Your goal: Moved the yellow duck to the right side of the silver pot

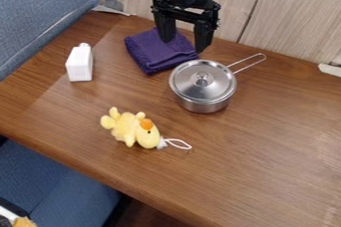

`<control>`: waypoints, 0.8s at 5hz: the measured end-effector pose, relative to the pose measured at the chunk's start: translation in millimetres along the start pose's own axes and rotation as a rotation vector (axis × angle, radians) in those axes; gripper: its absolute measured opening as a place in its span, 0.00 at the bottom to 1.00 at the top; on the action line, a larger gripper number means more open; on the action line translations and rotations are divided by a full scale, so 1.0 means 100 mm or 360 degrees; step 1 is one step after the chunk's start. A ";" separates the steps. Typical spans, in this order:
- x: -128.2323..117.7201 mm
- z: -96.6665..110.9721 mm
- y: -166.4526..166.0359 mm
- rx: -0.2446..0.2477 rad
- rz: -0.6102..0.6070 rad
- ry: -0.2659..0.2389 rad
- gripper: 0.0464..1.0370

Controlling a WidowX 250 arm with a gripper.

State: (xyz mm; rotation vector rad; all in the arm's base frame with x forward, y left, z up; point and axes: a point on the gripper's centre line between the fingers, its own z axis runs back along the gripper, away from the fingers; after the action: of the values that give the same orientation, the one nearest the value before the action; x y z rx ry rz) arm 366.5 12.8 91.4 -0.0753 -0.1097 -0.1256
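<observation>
The gripper (183, 46) hangs over the back of the table (266, 171), its fingers spread wide, nothing between them. The duck (128, 127) lies near the front edge, apart from the pot (203, 105) and to its left in the view, head end toward the loop (178, 144). It looks plush: light, soft, quick to squash, hardly slippery or fragile. Best taken round the middle of the body; the loop would let it dangle. The lid (212, 87) is on the pot, the towel (156, 52) just behind, the bottle (80, 65) upright farther left.
</observation>
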 end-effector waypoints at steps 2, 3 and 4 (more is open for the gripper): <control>-0.41 -0.11 0.01 0.0005 -0.0042 0.0097 0.96; -0.59 0.01 0.10 -0.0023 -0.0028 0.0056 0.96; -0.84 0.03 0.19 0.0014 -0.0030 0.0021 0.96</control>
State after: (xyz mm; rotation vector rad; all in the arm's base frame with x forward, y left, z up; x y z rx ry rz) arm 285.4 41.7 83.0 -0.0645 -0.0979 -0.1446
